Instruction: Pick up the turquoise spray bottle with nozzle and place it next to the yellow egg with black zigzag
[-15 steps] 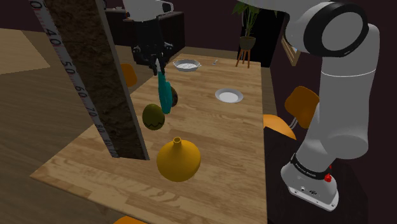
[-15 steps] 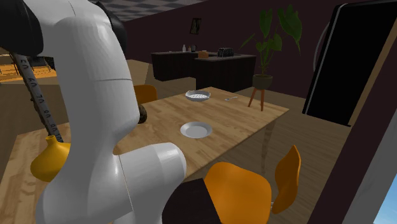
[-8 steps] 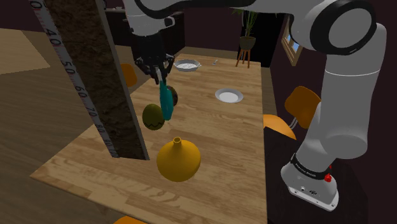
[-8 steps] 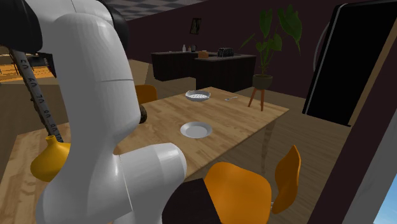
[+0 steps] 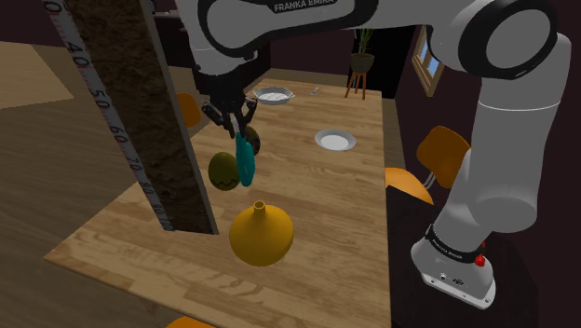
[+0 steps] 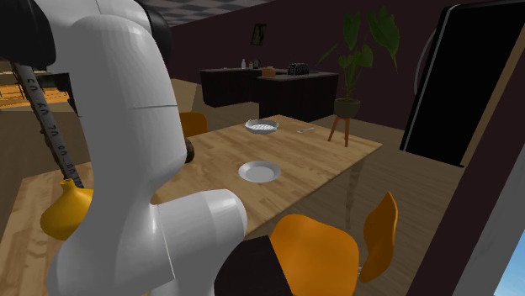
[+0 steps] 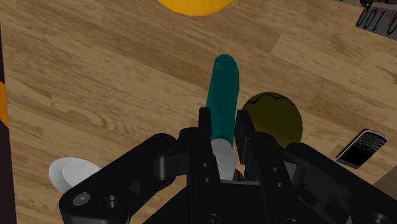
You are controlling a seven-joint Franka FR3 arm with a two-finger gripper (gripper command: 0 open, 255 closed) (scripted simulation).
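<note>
My gripper (image 5: 233, 114) is shut on the top of the turquoise spray bottle (image 5: 245, 160), which hangs upright just over the wooden table (image 5: 317, 214). The olive-yellow egg with a dark zigzag (image 5: 223, 170) lies right beside it, on the shoulder view's left. In the wrist view the fingers (image 7: 205, 130) clasp the bottle (image 7: 222, 102) near its pale neck, and the egg (image 7: 273, 119) sits close against one side of it. I cannot tell whether the bottle's base touches the table.
A yellow vase (image 5: 262, 235) stands near the front of the table, and a tall ruler-marked board (image 5: 140, 112) rises left of the egg. A white plate (image 5: 335, 140) and a bowl (image 5: 274, 94) lie farther back. Orange chairs (image 5: 442, 149) flank the table.
The gripper has come down and a little to the shoulder view's right with the bottle, bringing it lower beside the egg. It stays shut on it.
</note>
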